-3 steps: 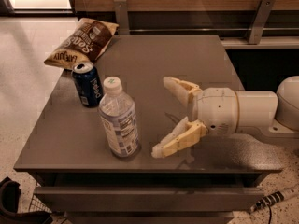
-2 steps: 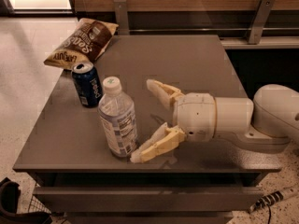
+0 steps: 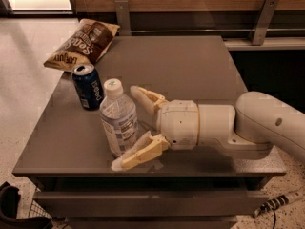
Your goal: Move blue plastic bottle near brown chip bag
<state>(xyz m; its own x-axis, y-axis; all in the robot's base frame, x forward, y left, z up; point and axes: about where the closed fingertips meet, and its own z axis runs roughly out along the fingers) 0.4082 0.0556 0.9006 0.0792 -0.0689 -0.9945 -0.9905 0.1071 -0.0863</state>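
The blue plastic bottle (image 3: 119, 120), clear with a white cap and a pale label, stands upright near the table's front left. My gripper (image 3: 127, 128) comes in from the right and is open, with one finger (image 3: 145, 98) behind the bottle and the other finger (image 3: 140, 152) in front of it. The bottle's right side sits between them. The brown chip bag (image 3: 83, 44) lies at the table's far left corner, overhanging the edge.
A dark blue Pepsi can (image 3: 88, 86) stands just left of and behind the bottle, between it and the bag. The grey table (image 3: 190, 66) stretches to the right and back. A wooden wall rail runs behind. The floor lies to the left.
My gripper has moved left toward the bottle, and its open fingers now reach around the bottle's right side. The bottle, can and bag have not moved.
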